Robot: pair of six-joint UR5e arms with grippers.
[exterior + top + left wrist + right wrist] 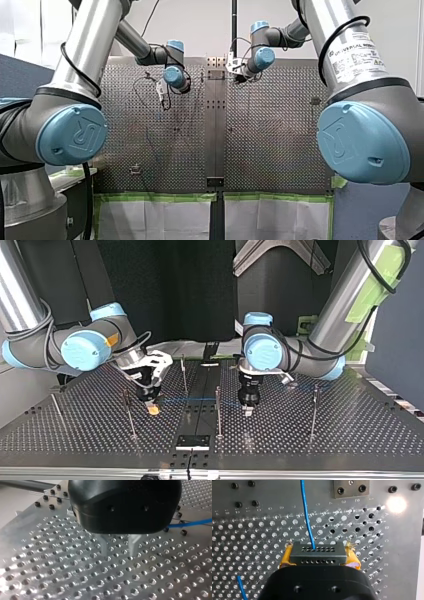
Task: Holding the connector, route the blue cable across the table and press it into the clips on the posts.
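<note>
Table (325,440) w/ thin posts (218,412) set well apart; clips too small to make out. Step in hand, I judge: pull cable over to a post.

To do it well: run right claw low, hold light tension, line cable over clip before pressing. Left claw should push down, not snag.

Right claw (318,558): yellow pads (284,561) clamped on connector (317,552), just above table. Left claw (119,553): metal fingers slightly parted, nothing between, tips near table.

Cable (306,517) exits connector face ahead of right claw and runs toward left claw, passing beside it.
</note>
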